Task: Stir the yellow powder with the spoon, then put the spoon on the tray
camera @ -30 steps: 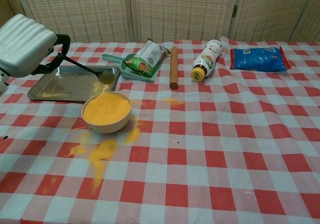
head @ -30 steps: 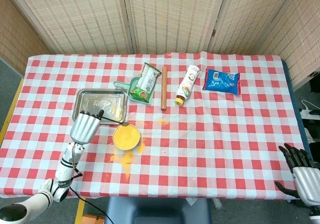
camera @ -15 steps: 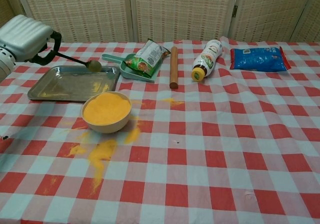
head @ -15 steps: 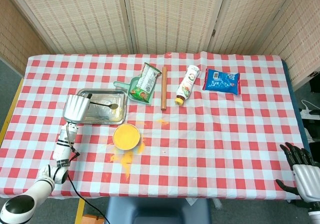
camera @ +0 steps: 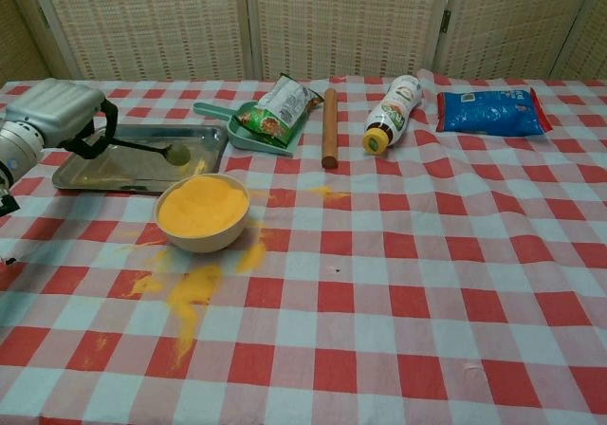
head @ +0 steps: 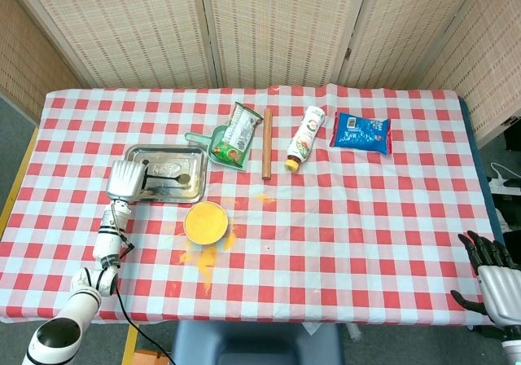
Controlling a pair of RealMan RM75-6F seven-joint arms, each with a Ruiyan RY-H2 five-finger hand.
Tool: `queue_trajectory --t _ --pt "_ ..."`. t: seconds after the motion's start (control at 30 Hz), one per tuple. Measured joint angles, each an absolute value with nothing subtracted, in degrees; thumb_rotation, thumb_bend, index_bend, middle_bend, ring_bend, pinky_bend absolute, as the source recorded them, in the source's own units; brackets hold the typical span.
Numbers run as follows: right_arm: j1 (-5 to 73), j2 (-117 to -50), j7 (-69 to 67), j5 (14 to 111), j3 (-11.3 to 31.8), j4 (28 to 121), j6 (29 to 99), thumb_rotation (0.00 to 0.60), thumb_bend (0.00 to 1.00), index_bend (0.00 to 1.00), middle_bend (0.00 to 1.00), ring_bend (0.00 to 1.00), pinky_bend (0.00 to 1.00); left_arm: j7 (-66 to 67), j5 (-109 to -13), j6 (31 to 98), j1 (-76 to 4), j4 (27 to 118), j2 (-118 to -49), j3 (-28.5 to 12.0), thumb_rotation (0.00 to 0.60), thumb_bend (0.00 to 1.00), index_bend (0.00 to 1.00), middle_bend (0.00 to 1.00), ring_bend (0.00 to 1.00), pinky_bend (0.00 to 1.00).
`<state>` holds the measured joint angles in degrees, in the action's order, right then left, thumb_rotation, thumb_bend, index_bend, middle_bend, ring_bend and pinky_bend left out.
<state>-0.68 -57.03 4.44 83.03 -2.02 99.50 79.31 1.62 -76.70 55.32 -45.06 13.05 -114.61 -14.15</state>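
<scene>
A white bowl of yellow powder (head: pixel 205 222) (camera: pixel 202 211) stands on the checked cloth just in front of the metal tray (head: pixel 163 149) (camera: pixel 121 170). My left hand (head: pixel 124 179) (camera: pixel 55 112) hovers at the tray's left end and grips the dark handle of the spoon (head: pixel 172 175) (camera: pixel 161 149). The spoon's bowl lies low over the tray's right part, dusted yellow; whether it touches the metal I cannot tell. My right hand (head: pixel 489 269) hangs past the table's front right corner, fingers apart, holding nothing.
Yellow powder is spilled on the cloth (head: pixel 203 258) (camera: pixel 190 287) in front of the bowl. Behind it lie a green scoop with a snack packet (camera: pixel 270 114), a wooden rolling pin (camera: pixel 329 126), a lying bottle (camera: pixel 393 110) and a blue packet (camera: pixel 491 111).
My left hand has carried the spoon from above the bowl leftward over the tray, then lowered it toward the tray. The right hand has barely moved.
</scene>
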Motion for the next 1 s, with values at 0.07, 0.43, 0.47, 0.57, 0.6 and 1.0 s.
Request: queue_trajectory --t 0.07,0.43,0.47,0.57,0.6,1.0 --pt "-0.67 -57.04 4.46 83.09 -2.07 99.52 79.26 0.600 0.12 0.00 0.00 0.00 0.00 0.21 -75.93 54.39 -45.08 14.40 -114.29 -14.69 0.600 0.44 0.02 1.00 1.00 1.00" --pt "-1.14 -56.69 3.84 84.83 -2.61 99.97 80.45 0.600 0.12 0.00 0.00 0.00 0.00 -4.43 -75.00 56.37 -43.28 23.93 -109.40 -15.19 0.600 0.43 0.00 0.84 0.82 0.88" --pt "-1.18 -56.63 3.64 84.97 -2.64 99.97 80.55 0.600 0.12 0.00 0.00 0.00 0.00 -5.81 -75.53 57.27 -42.44 26.79 -108.05 -14.72 0.600 0.43 0.00 0.67 0.65 0.75" --pt "-1.31 -56.44 2.87 85.57 -2.73 99.87 80.98 0.600 0.12 0.00 0.00 0.00 0.00 -8.75 -77.51 59.50 -39.71 37.42 -102.71 -12.59 0.600 0.42 0.00 0.25 0.23 0.40" --pt "-1.35 -56.40 2.64 85.80 -2.77 99.84 81.12 0.600 0.12 0.00 0.00 0.00 0.00 -9.34 -78.21 60.24 -38.73 41.49 -100.57 -11.72 0.600 0.42 0.00 0.18 0.16 0.34" --pt "-3.12 -56.58 3.50 88.65 -3.32 100.58 85.16 0.600 0.12 0.00 0.00 0.00 0.00 -4.66 -88.80 89.06 -13.35 87.02 -74.08 2.76 0.600 0.40 0.00 0.00 0.00 0.08"
